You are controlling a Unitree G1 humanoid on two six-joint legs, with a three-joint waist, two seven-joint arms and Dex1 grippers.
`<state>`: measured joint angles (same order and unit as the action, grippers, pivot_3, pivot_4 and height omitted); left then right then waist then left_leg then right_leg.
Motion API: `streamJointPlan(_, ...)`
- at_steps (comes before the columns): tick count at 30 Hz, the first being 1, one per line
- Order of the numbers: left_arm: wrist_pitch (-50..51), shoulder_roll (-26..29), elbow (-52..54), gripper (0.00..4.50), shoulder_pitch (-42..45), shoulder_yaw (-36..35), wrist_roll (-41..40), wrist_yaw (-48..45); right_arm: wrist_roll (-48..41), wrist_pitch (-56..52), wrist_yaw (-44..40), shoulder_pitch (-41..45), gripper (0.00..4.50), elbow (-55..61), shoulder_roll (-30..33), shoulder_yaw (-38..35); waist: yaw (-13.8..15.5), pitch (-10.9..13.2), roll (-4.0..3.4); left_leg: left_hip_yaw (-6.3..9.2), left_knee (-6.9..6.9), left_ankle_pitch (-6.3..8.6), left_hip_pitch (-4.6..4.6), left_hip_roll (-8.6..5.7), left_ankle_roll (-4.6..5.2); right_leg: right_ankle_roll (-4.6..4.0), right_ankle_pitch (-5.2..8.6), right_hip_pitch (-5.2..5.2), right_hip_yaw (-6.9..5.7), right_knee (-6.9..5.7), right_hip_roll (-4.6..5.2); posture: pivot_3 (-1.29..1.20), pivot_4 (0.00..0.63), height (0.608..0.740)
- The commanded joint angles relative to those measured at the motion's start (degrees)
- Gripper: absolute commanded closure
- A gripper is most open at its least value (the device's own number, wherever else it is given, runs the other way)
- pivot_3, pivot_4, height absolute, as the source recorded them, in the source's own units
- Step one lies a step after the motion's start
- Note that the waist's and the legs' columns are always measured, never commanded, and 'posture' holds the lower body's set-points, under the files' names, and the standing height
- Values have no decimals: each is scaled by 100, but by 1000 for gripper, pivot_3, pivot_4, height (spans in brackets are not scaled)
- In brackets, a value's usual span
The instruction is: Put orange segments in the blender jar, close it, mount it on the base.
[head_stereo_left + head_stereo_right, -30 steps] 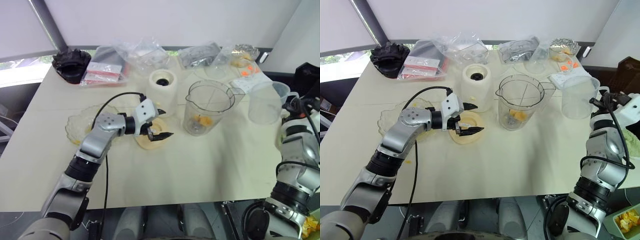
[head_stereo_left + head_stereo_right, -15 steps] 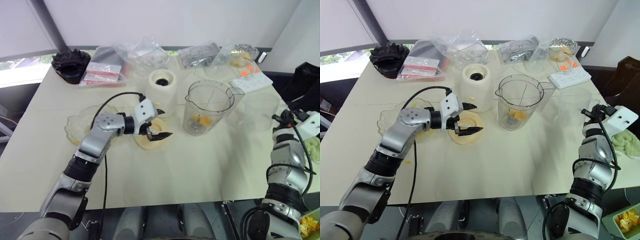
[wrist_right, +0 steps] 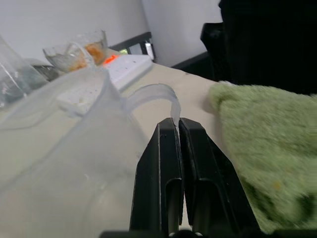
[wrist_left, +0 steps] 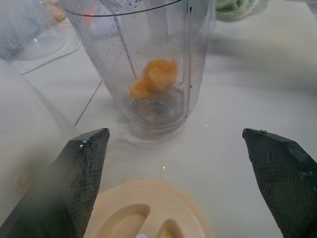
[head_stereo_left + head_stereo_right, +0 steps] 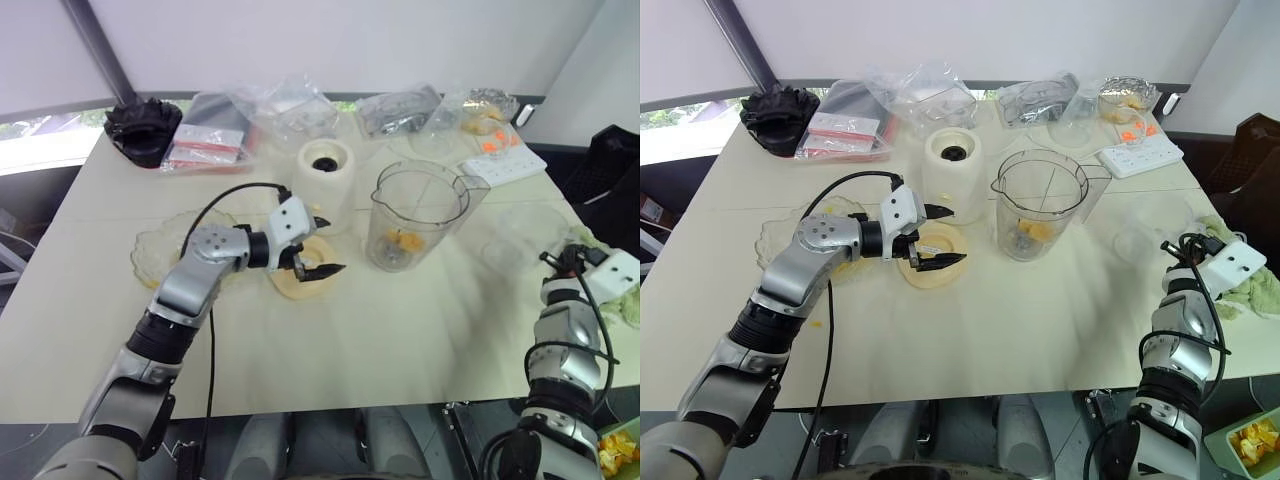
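A: What is the biggest thing here?

B: The big pale table [image 5: 420, 330]. In the middle of the picture stands the tall clear plastic blender jar [image 5: 415, 215], open at the top. The yellow-orange fruit pieces [image 4: 154, 78] lie at its bottom.

A: And the base?

B: The squat cream-white motor base [image 5: 326, 178] with its round black socket sits just left of the jar, a bit higher in the picture.

A: What about the lid?

B: The flat round cream lid [image 4: 148, 210] lies below the base, left of the jar. The left gripper [image 5: 315, 263] hangs right over it, with its two black fingers spread wide. It holds nothing.

A: And the other arm?

B: The right gripper [image 3: 177, 148] is at the far right edge of the table. Its fingers are pressed tight together on the thin handle of a frosted see-through jug [image 3: 74, 163]. A fuzzy green cloth [image 3: 262, 148] lies next to it.

A: What should happen now?

B: I think the fruit is in, so the lid comes next. The left gripper should go down slowly, pinch the lid by its edge, and keep it flat. Then it should set the lid straight on the jar's mouth without bumping the jar over.
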<state>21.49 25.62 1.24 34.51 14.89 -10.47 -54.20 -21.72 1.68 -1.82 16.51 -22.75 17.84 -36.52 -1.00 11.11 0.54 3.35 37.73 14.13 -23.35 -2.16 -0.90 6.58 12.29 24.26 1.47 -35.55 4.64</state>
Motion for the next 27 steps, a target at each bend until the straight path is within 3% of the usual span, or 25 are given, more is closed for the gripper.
streamJointPlan(1, -6, -1, 227, 0, 35, -48, -10, 29, -90, 109, 65, -149, 4425, 330, 49, -82, -1, 0, 0, 0, 0, 0, 0, 0, 0, 0, 0, 0, 0, 0, 0, 0, 150, 740)
streamJointPlan(17, -38, -91, 120, 0, 100, -5, 20, 8, -151, -327, 6, -632, 4425, 794, 140, 85, 1, -1, -2, 2, 0, 0, 2, 0, 0, -5, 3, -1, 1, -1, 0, 0, 150, 740)
streamJointPlan(20, -50, -100, 112, 0, 102, -8, 21, 12, -122, -372, 15, -647, 3573, 770, 153, 119, 1, -1, -2, 1, 0, 0, 2, 0, 0, -5, 3, -2, 1, -1, 0, 0, 150, 740)
streamJointPlan(25, -78, -114, 68, 0, 133, -8, 33, 11, -19, -375, 95, -683, 1161, 787, 196, 173, 0, -2, -3, 1, 0, 0, 3, 0, 0, -6, 3, -2, 2, -1, 0, 0, 150, 740)
streamJointPlan(27, -88, -117, 61, 0, 139, -7, 37, 10, -31, -402, 115, -767, 1161, 888, 178, 146, 1, -2, -3, 1, 0, 0, 3, 0, 0, -6, 3, -2, 2, -1, 0, 0, 150, 740)
